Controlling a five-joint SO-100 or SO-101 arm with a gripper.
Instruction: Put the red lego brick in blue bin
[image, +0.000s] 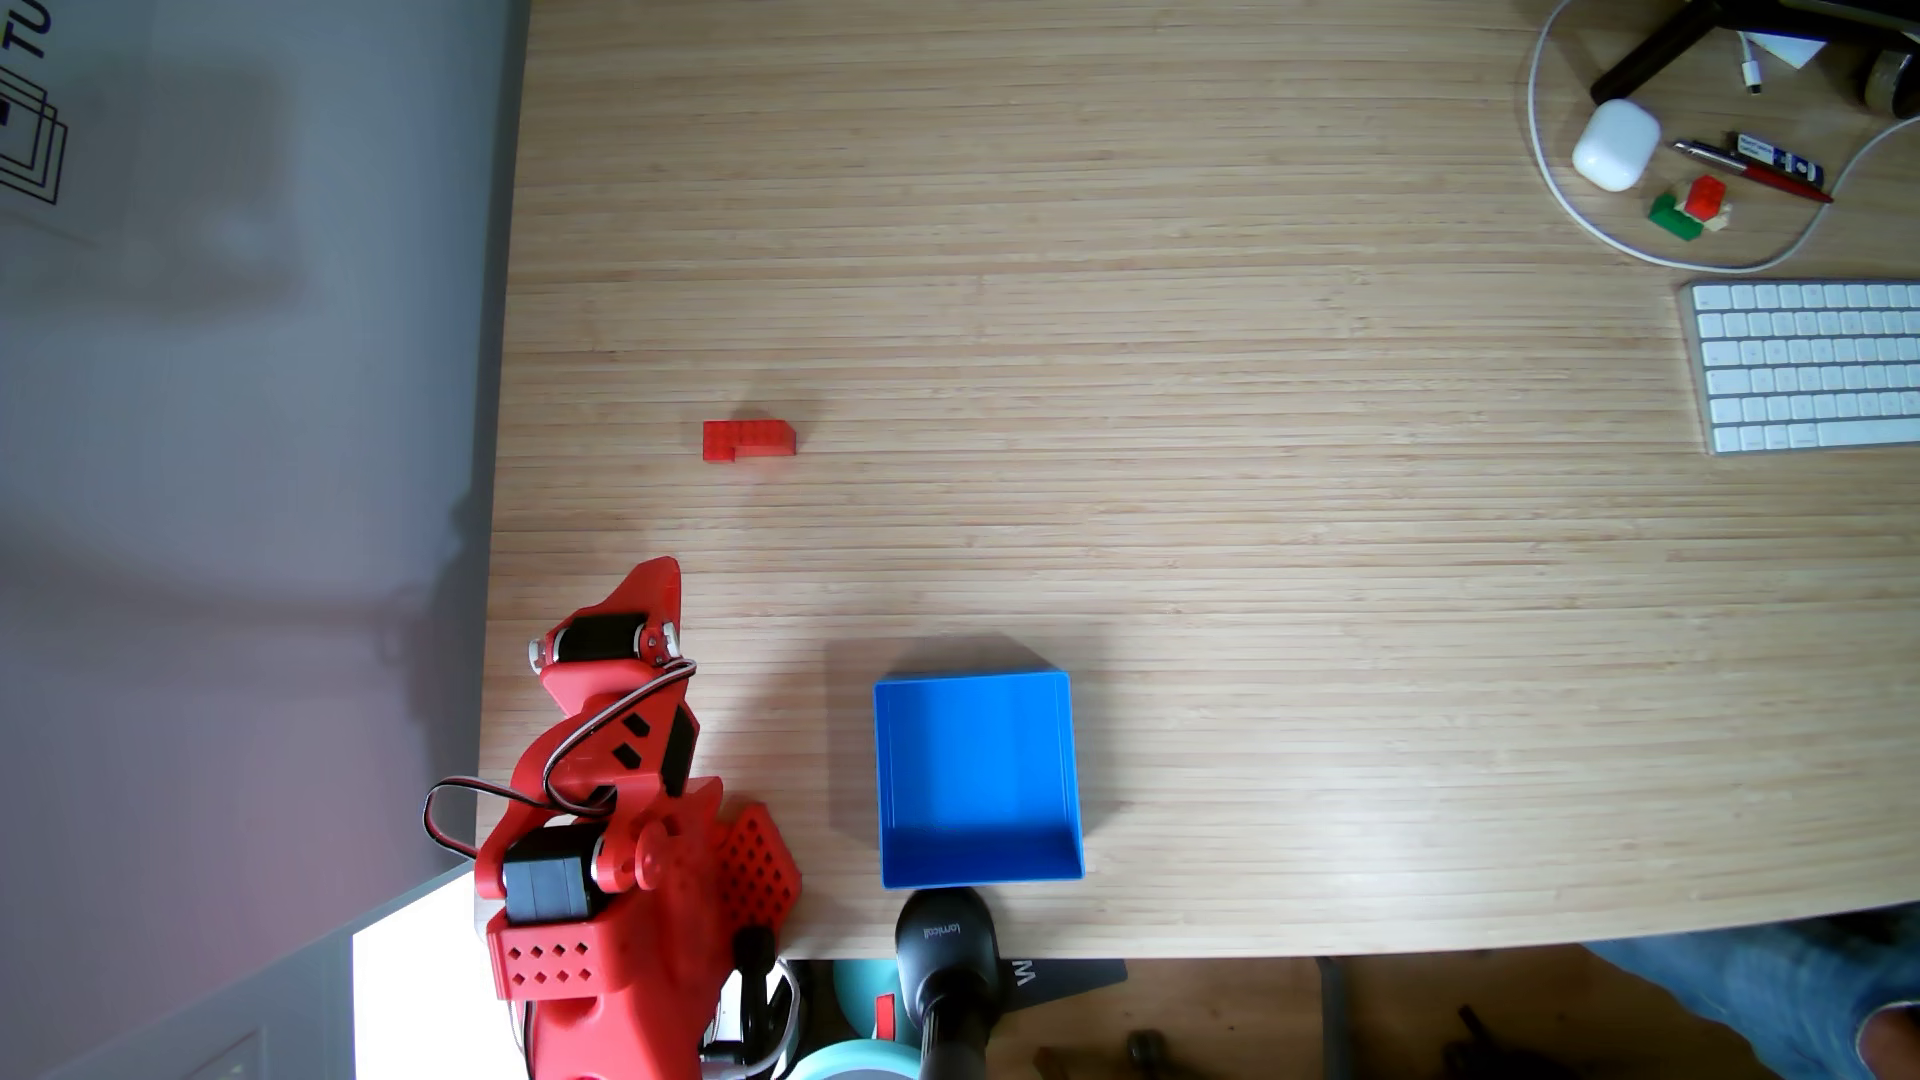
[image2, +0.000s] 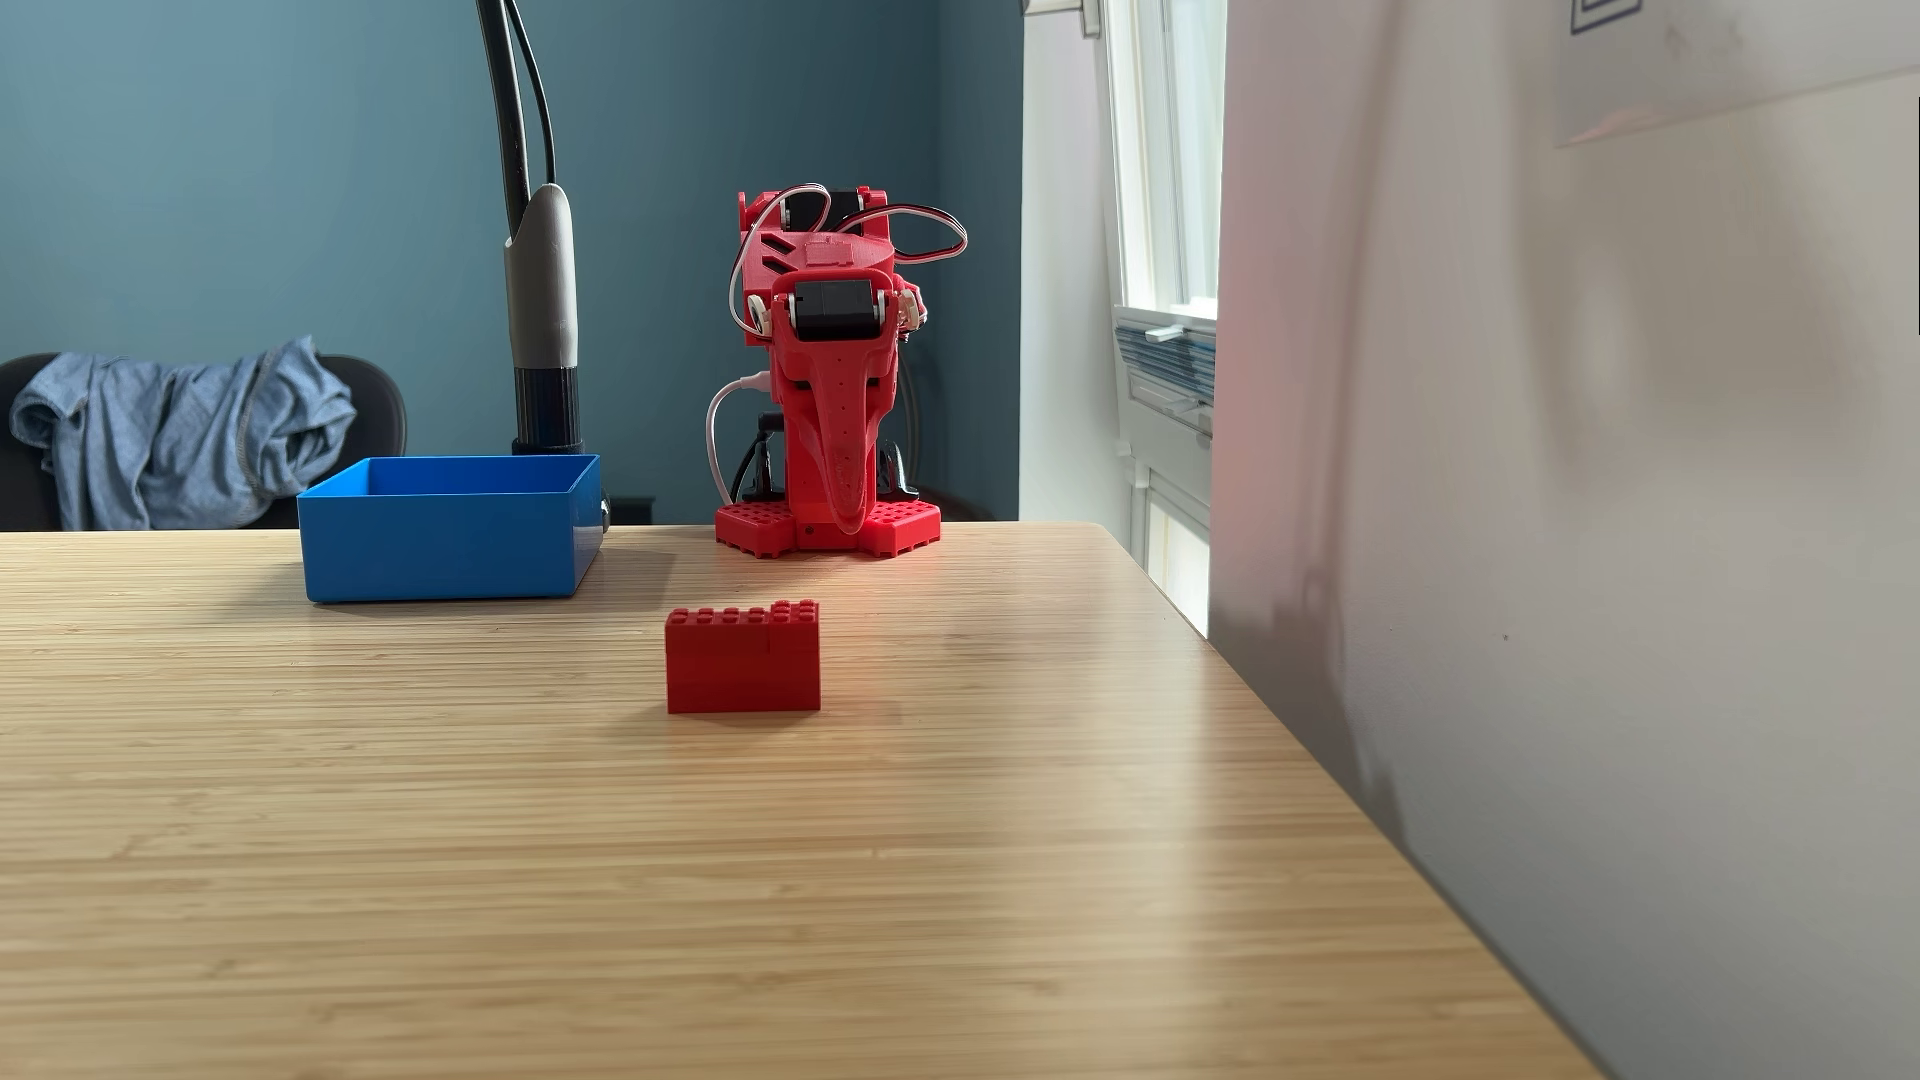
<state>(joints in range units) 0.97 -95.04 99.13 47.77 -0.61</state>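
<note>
Red lego brick (image: 748, 439), studded and L-stepped, is seen in a fixed view on grained bamboo, well apart from the smooth square blue bin (image: 977, 779). In another fixed view, the gripper (image2: 847, 514) is folded down beyond the brick (image2: 743, 659), fingers apparently together.

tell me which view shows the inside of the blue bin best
The fixed view from above: the blue bin shows its whole bare floor. The fixed view from table level shows the blue bin side-on, mostly outer walls and rim.
</note>
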